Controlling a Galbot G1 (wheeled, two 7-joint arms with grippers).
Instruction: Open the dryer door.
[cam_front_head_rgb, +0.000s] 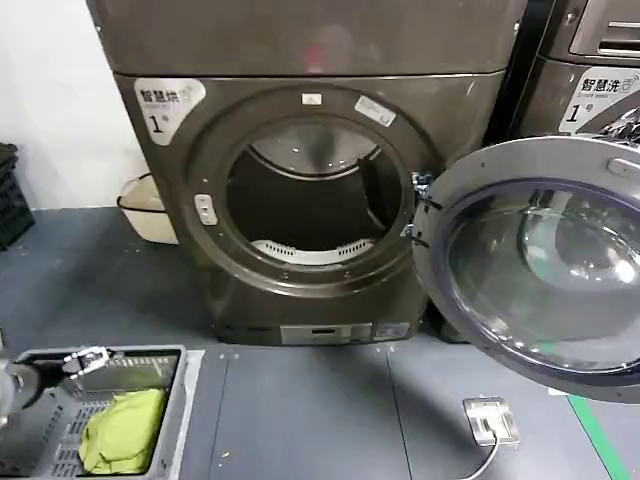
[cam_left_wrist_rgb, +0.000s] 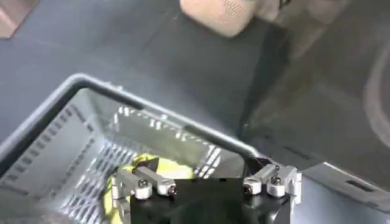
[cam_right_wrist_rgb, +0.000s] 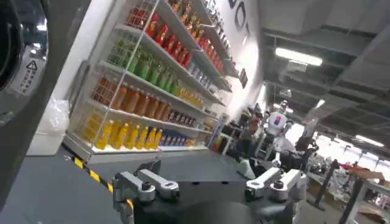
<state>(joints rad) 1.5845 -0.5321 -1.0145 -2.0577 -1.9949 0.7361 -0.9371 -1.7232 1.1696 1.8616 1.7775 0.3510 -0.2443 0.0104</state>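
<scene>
Head view: dryer door swung fully open right, task apparently done; left gripper and right gripper fingers spread, empty.

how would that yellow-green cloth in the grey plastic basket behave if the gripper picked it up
The yellow-green cloth lies crumpled in soft folds in the grey plastic slatted basket, so it is probably floppy and would drape from a pinch. It looks thin, likely light. The open left gripper above it might snag only one layer.
</scene>
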